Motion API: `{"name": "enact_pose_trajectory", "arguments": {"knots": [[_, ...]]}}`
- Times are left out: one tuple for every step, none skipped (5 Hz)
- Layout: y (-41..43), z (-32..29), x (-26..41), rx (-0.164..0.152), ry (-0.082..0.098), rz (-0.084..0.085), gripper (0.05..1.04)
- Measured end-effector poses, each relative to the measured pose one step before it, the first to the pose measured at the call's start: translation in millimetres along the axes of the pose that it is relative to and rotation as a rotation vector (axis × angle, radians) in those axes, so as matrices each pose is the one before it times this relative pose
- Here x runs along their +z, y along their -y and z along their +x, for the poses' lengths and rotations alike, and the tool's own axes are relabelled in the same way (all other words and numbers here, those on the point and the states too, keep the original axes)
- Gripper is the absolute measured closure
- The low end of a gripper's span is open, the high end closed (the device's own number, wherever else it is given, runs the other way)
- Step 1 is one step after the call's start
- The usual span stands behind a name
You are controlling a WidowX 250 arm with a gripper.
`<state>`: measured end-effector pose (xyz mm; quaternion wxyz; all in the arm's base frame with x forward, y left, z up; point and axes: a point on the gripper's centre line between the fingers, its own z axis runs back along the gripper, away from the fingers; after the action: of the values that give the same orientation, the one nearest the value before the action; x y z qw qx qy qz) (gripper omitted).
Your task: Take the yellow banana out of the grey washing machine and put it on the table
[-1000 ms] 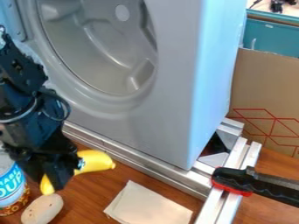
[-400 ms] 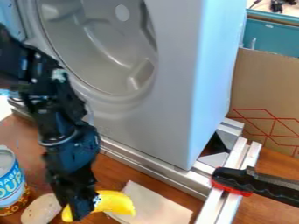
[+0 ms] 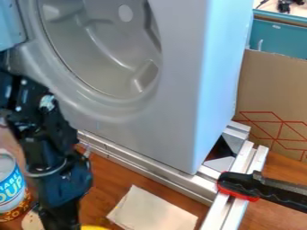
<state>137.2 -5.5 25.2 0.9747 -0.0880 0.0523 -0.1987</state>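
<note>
Yellow banana (image 3: 94, 228), partly visible, noted between gripper (image 3: 62, 221) and paper (image 3: 153, 211); gripper state: cannot tell. Can (image 3: 10, 186) and pale stone-like item (image 3: 31, 221) lie left of gripper, on wooden tabletop (image 3: 114, 184).

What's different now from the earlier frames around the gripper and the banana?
The gripper and banana have moved down the view, to its bottom edge; between the two earlier frames they also shifted right. Whether the banana is still gripped, I can't tell. The soup can, folded cloth and black-and-red handle stayed put.
</note>
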Motion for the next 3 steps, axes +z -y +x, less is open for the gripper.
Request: {"name": "enact_pose_trajectory", "arguments": {"knots": [[11.87,-6.49,1.45,-0.0761,0.0546,-0.0147,0.629],[-6.09,1.28,-13.59,0.0069,-0.0292,-0.0053,0.629],[-13.35,11.86,-2.73,-0.0216,-0.0065,0.0239,0.629]]}}
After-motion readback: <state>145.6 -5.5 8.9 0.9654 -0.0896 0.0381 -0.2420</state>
